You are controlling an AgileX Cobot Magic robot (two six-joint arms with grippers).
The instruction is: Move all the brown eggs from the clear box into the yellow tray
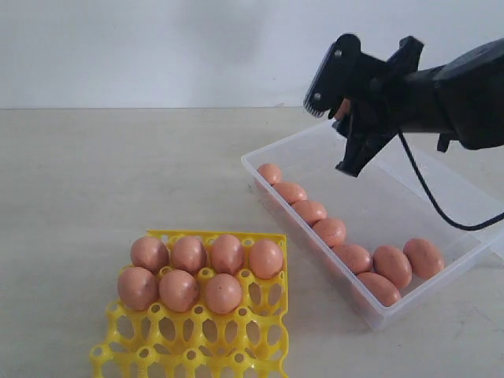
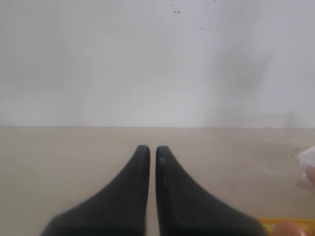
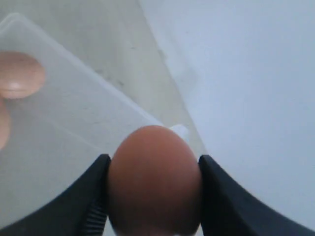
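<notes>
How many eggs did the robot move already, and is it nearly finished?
Done: seven brown eggs sit in the yellow tray. In hand: the right gripper holds one egg up over the clear box. Left: eight more lie in the box, so it is roughly halfway.
</notes>
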